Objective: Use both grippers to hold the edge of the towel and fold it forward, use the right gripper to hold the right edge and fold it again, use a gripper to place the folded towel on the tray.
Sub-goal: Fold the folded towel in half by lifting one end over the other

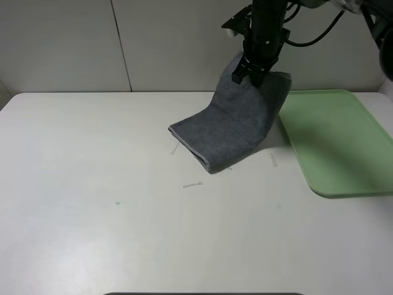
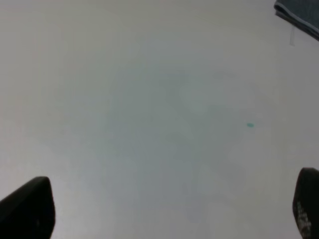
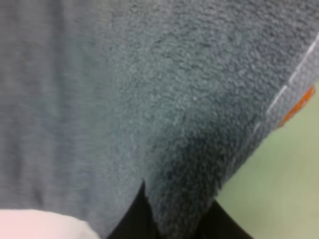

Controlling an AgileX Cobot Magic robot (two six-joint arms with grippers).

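At the far left of the high view there is only bare white desk [image 1: 73, 160], with a small teal speck [image 1: 117, 203] toward the lower left. The left pincer [image 2: 169, 214] is out of that view. Its own camera shows its two black fingers [image 2: 30, 209] spread wide apart above the desk with nothing between them, and a corner of the towel at the edge of the shot.

Just right of centre, the dark grey towel [image 1: 233, 126] lies half on the desk. Its lower end rests flat there, showing a pale hem [image 1: 199, 157], and its upper end rises off the surface. That raised end hangs from the right pincer [image 1: 249, 70], in the upper middle of the frame, which is clamped tight on the cloth. Up close, terry fills the right wrist view, with an orange stripe [image 3: 299, 104] along one edge.

At the right, the pale-green tray [image 1: 338, 141] sits on the desk, its left rim just beside the lifted towel.
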